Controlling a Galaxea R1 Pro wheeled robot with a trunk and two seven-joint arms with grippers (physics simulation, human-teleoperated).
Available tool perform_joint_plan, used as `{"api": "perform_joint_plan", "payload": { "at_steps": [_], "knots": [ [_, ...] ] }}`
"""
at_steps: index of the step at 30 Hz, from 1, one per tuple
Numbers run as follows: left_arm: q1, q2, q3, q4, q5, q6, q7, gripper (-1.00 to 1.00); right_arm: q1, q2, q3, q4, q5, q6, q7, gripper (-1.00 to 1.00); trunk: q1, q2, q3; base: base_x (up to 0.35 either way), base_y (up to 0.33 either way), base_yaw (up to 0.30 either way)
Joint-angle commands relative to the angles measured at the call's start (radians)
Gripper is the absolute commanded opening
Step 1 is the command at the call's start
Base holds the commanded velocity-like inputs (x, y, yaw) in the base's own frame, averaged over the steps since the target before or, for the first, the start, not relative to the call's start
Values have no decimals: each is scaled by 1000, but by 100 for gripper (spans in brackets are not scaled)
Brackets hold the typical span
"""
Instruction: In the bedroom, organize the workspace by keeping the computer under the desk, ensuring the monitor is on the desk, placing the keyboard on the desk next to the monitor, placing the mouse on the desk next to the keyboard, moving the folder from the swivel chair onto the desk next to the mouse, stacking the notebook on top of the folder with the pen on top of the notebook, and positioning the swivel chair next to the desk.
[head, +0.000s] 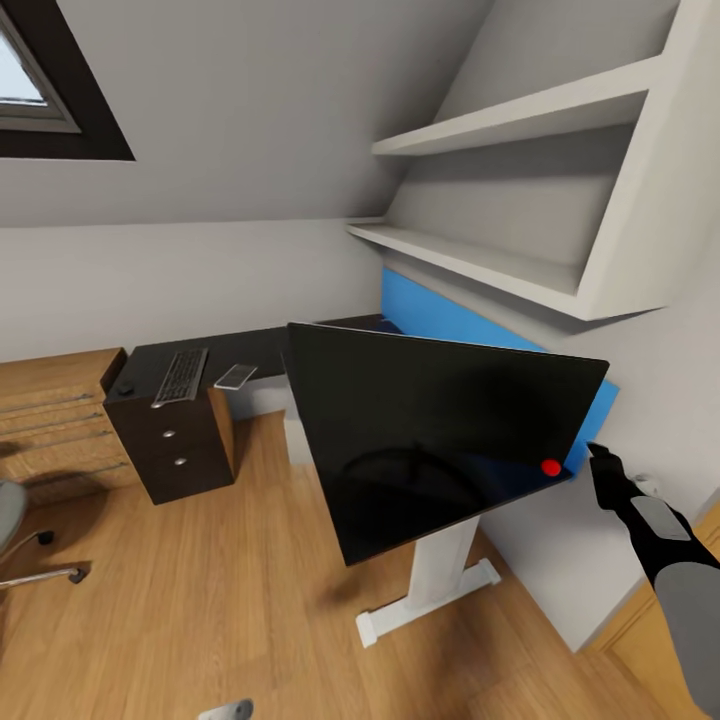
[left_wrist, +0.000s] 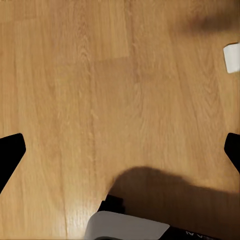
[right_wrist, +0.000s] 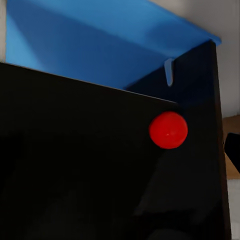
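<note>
The monitor (head: 430, 440) fills the desk (head: 250, 350) corner — keyboard (head: 181, 376) beyond it; right gripper (head: 597, 455) beside its red-light edge, finger spread unclear; left gripper (left_wrist: 120, 150) wide over bare floor (left_wrist: 100, 100).

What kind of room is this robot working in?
Probably a home study corner in an attic room: a sloped wall with a skylight, a black desk carrying a keyboard and monitor, and wall shelves.

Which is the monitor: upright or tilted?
Tilted. In the head view, the monitor has slanting edges, its corner with the red light dipping toward the right gripper.
</note>
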Motion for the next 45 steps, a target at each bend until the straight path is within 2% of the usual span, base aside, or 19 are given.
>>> {"api": "perform_joint_plan", "payload": {
  "at_steps": [1, 11, 13, 17, 22, 30, 45],
  "knots": [
    [-1, 0, -8, -1, 5, -2, 7, 100, -1, 0, -6, 0, -4, 5, 3, 100, 1, -2, -2, 180, -35, 0],
    [-1, -1, -10, -1, 5, -1, 7, 100, -1, -2, -11, 0, -6, 0, 1, 100, 1, -2, -2, 38, -7, 0],
    [-1, -1, -10, -1, 5, -1, 7, 100, -1, -3, -35, 1, -17, 1, 0, 100, 1, -2, -2, 4, -1, 0],
    [-1, -1, -10, -1, 5, -1, 7, 100, -1, -4, -106, 2, -67, 7, -1, 100, 1, -2, -2, 1, 0, 0],
    [-1, -1, -10, -1, 5, -1, 7, 100, -1, -3, -138, 3, -105, 17, -1, 100, 1, -2, -2, 0, 0, 0],
    [-1, -1, -10, -1, 5, -1, 7, 100, -1, -1, -148, 4, -126, 20, -1, 100, 1, -2, -2, 0, 0, 0],
    [-1, -2, -10, -1, 5, -2, 7, 100, -1, 2, -151, 7, -128, 18, -1, 100, 1, -2, -2, 54, -56, 0]
  ]
}}
